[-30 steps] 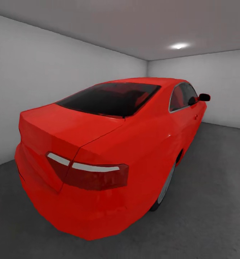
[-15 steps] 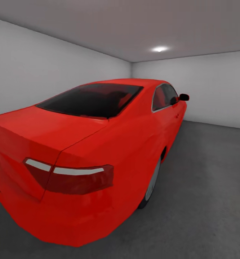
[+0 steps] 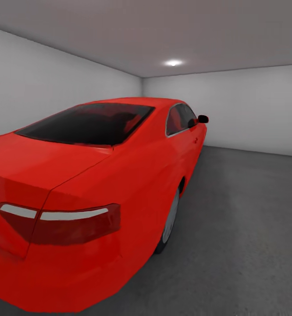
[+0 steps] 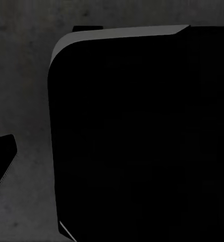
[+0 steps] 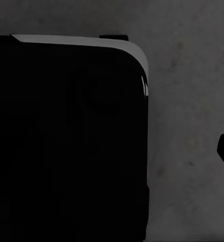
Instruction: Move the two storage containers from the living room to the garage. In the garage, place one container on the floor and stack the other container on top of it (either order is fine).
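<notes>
1. Your head camera looks into the garage: a shiny red car (image 3: pixel 97 184) stands close in front of you, seen from its rear corner, and takes up the left and centre of the view.
2. The car's dark rear window (image 3: pixel 87 123) faces you, with the tail light (image 3: pixel 60 224) low down and a black side mirror (image 3: pixel 203 119) at the far end of the body.
3. The rear wheel (image 3: pixel 170 219) rests on the floor (image 3: pixel 242 228), a dark grey rough surface that stretches away along the car's right side to the back wall.
4. Plain white-grey walls (image 3: pixel 251 109) close the room behind and to the left of the car, and one ceiling lamp (image 3: pixel 173 63) glows above the far corner.
5. Your left wrist camera shows a large black rounded body (image 4: pixel 142 136) with a thin pale top edge, over the same grey floor (image 4: pixel 21 75). A small dark piece (image 4: pixel 2 159) sits at the edge of that picture; what it is cannot be told.
6. Your right wrist camera shows a like black rounded body (image 5: pixel 66 141) over grey floor (image 5: pixel 192 101).
7. Neither gripper's fingers can be made out, so I cannot tell whether either is released, clenched or grasping.
8. The place for the bins, the grey floor beside the car, lies before you.
</notes>
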Motion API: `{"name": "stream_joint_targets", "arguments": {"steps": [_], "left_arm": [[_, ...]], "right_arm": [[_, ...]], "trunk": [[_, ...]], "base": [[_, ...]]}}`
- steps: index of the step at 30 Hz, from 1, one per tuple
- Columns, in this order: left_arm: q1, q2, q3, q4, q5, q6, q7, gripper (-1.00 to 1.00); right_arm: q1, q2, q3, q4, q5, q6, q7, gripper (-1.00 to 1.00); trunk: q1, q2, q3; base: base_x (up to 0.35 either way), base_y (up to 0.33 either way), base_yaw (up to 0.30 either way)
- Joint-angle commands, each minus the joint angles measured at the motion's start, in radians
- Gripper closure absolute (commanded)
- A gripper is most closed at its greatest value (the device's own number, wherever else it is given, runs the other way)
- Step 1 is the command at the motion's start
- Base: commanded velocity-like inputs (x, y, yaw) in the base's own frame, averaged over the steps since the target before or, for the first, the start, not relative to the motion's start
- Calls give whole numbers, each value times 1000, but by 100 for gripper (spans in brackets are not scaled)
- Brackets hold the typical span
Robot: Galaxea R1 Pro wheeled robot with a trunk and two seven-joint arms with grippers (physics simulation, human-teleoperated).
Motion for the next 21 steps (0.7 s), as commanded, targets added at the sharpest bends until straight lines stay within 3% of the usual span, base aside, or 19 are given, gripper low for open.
{"name": "stream_joint_targets", "arguments": {"steps": [1,21], "left_arm": [[0,0,0,0,0,-3,-1,-100],[0,0,0,0,0,-3,-1,-100]], "right_arm": [[0,0,0,0,-1,-3,-1,-100],[0,-1,-4,0,-7,-13,-1,-100]], "trunk": [[0,0,0],[0,0,11]], "base": [[0,0,-256],[0,0,-262]]}}
